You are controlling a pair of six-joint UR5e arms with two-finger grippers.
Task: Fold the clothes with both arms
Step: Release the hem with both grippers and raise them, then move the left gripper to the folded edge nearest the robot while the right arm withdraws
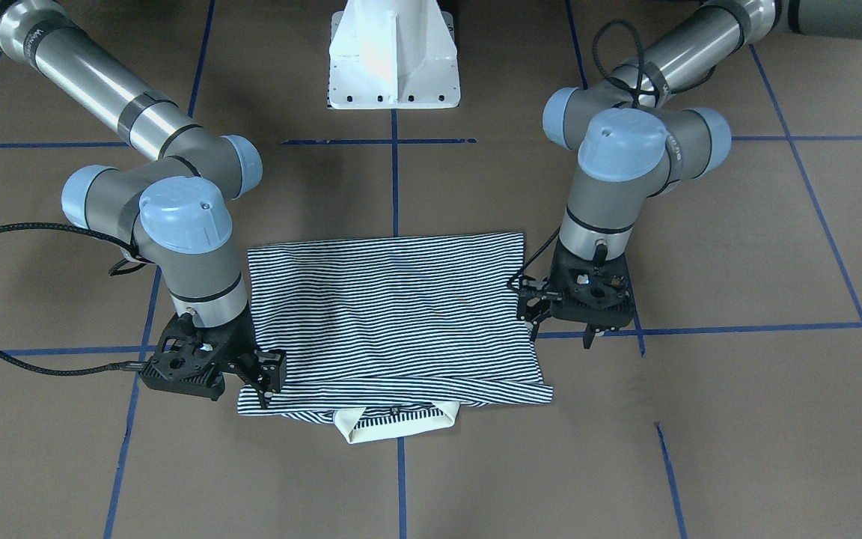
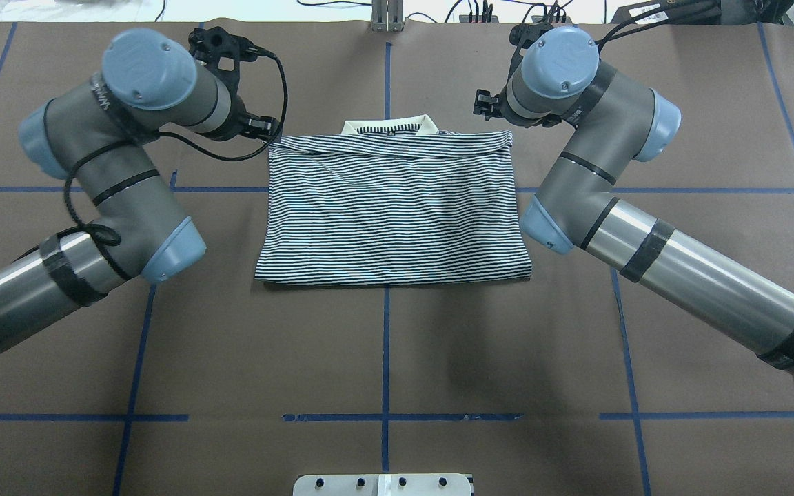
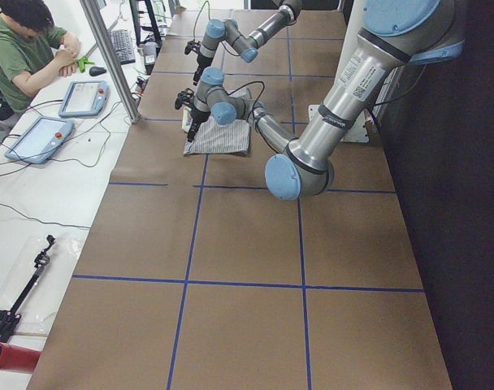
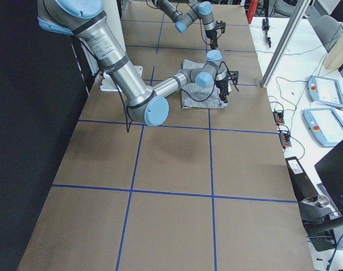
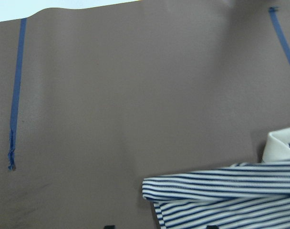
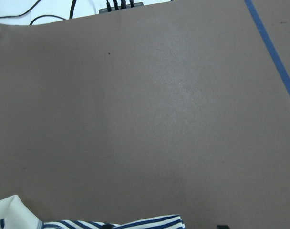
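The striped polo shirt (image 1: 393,314) lies flat on the brown table, folded into a rectangle, and also shows in the overhead view (image 2: 390,213). Its cream collar (image 1: 393,430) (image 2: 390,125) sticks out at the far edge from the robot. My left gripper (image 1: 560,337) hovers open and empty beside the shirt's left side, near the collar-end corner. My right gripper (image 1: 266,385) is open and empty over the shirt's right collar-end corner. Each wrist view shows a shirt corner (image 5: 221,195) (image 6: 116,223) at its bottom edge, with no cloth between the fingertips.
The white pedestal base (image 1: 393,67) stands at the robot's side of the table. Blue tape lines (image 2: 386,358) cross the brown surface. An operator (image 3: 28,49) sits past the far edge beside teach pendants (image 3: 40,138).
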